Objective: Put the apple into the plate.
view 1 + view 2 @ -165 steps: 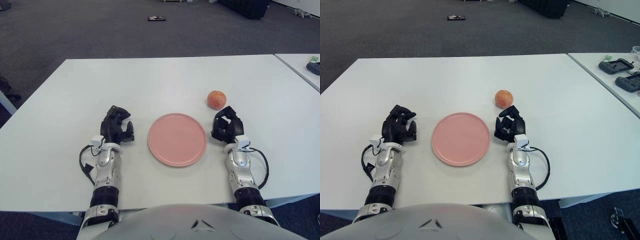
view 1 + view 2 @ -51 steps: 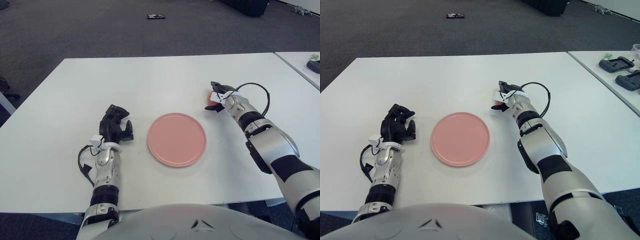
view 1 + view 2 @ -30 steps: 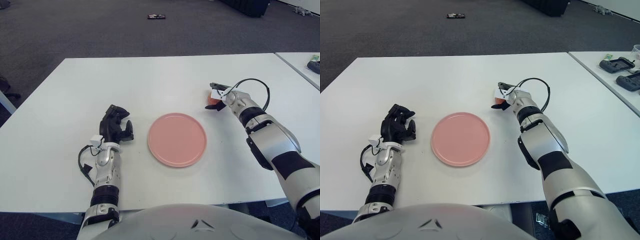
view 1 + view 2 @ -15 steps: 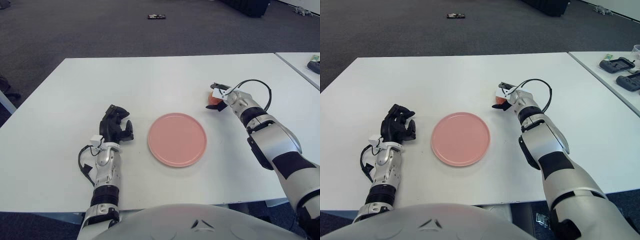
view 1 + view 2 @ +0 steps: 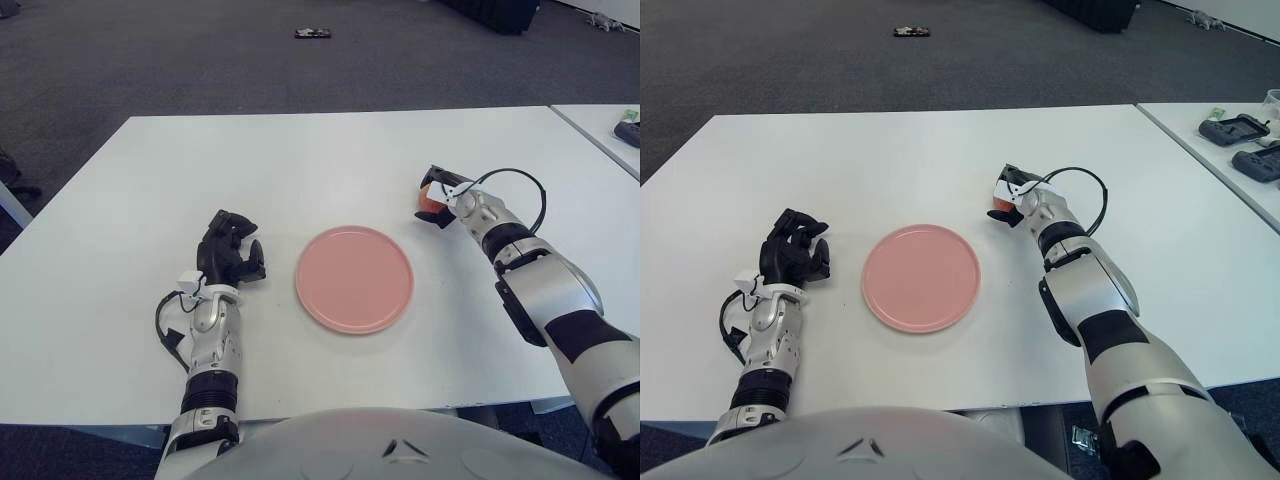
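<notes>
Left hand (image 5: 230,255) rests on the white table (image 5: 330,160) at the near left, its dark fingers curled in on themselves with nothing between them, well apart from the pink plate (image 5: 354,278). That plate lies flat near the middle of the table, a little toward the near edge, and nothing sits on it. Beyond and to the right of the plate, the right hand (image 5: 440,198) reaches out with its forearm stretched across the tabletop; its dark fingers (image 5: 1012,178) close around the apple (image 5: 428,201), of which only a small orange-red patch shows on the side facing the plate. Whether the apple touches the table or is raised off it cannot be told from either eye. A black cable (image 5: 520,180) loops up from the right wrist. Farther off, on the right, a second white table (image 5: 1230,150) stands beside the first, carrying dark handheld devices (image 5: 1232,131). Beyond both tables stretches grey carpet (image 5: 200,50), with a small dark object (image 5: 313,35) lying on it far back.
</notes>
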